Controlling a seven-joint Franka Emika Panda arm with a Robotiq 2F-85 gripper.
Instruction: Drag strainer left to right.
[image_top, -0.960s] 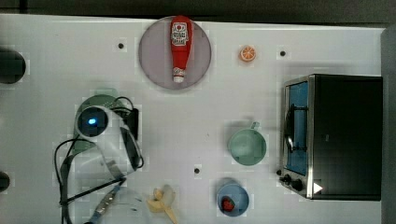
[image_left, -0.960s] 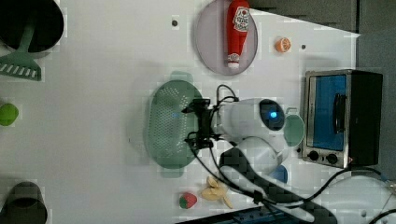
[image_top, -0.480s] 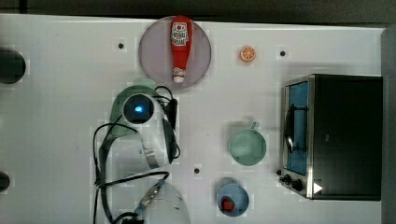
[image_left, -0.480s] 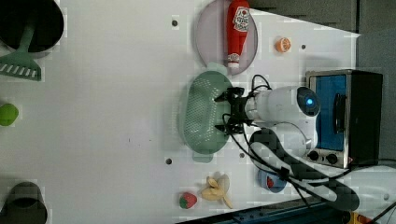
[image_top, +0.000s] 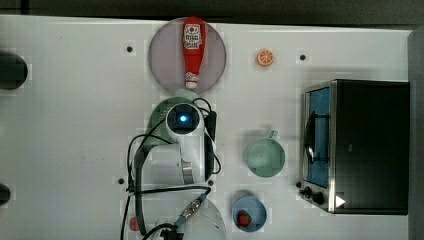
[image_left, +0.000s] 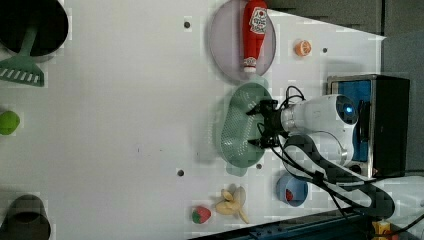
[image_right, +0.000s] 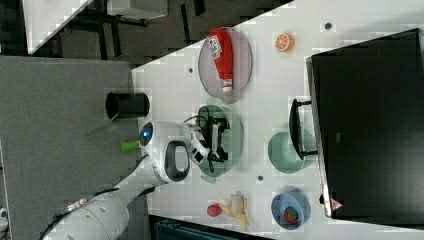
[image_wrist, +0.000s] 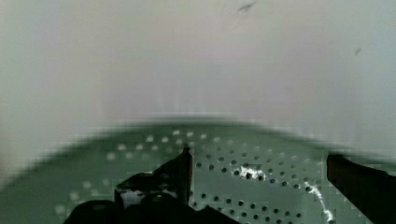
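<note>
Reaching down inside the strainer, the gripper has its jaws spread wide, fingertips in the perforated basin. The strainer sits mid-table just below the ketchup plate in the left view, its long axis running top to bottom there, so a sideways drag would press a finger against its long wall.

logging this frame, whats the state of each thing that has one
strainer: upright on the table, gripper inside it
gripper: open, fingers spread over the strainer's base
ketchup bottle: lying on its side on the plate
toaster oven: door shut
mug: upright
blue bowl: holds a strawberry
</note>
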